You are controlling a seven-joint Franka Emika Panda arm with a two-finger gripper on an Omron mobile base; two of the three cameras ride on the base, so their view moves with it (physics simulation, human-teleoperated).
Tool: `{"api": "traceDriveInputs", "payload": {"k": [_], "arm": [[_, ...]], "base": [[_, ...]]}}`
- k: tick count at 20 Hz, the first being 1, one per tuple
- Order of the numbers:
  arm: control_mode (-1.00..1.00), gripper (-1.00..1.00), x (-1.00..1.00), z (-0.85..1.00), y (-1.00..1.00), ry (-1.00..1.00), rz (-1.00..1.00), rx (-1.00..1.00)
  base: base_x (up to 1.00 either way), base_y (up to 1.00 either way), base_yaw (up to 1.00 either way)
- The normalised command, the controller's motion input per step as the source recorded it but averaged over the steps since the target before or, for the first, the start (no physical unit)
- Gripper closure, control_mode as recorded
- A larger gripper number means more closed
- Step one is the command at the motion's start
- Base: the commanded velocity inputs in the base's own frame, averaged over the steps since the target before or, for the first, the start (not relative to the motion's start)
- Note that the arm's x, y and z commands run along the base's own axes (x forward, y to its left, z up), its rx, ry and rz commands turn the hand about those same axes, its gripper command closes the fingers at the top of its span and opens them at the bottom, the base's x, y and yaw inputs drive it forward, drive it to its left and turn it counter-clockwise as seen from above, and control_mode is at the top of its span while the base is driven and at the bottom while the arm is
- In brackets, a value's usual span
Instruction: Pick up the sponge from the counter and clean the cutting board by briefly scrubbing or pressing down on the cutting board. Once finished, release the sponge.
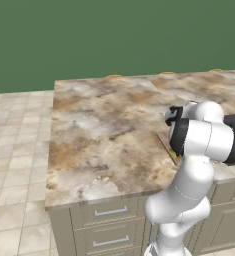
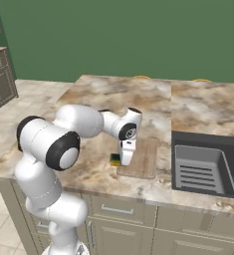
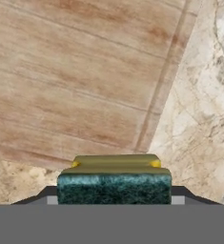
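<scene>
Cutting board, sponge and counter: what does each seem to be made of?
The flat brown rectangular cutting board looks like matte wood, going by its streaky grain. The small green-topped yellow sponge seems foam under a rough, speckled scouring layer. The beige-brown marbled counter looks like smooth stone, judging by its veined blotches; being rendered, all three stay uncertain.

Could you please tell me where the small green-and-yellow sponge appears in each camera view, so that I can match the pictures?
Left base view: only a bit of it shows, at the white arm's left edge; the arm covers the rest.
Right base view: the small green-topped yellow sponge sits left of centre, at the gripper, by the board's left edge.
Hand view: bottom centre, between the fingertips.
Shared landmark: the flat brown wooden cutting board.
</scene>
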Motion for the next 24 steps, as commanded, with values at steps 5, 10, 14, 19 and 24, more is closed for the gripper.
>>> {"api": "traceDriveInputs", "payload": {"k": [5,10,14,19,24], "arm": [[-1.00,1.00,0.00,-0.30,0.00,0.00,-0.05,-0.02],[-1.00,1.00,0.00,-0.21,0.00,0.00,-0.05,0.00],[-1.00,1.00,0.00,-0.21,-0.01,0.00,-0.06,0.00],[-1.00,1.00,0.15,-0.19,-0.01,0.00,-0.05,0.00],[-1.00,1.00,0.51,-0.06,-0.01,0.00,-0.01,0.00]], "base": [[0.00,0.00,0.00],[0.00,0.00,0.00],[0.00,0.00,0.00],[0.00,0.00,0.00],[0.00,0.00,0.00]]}}
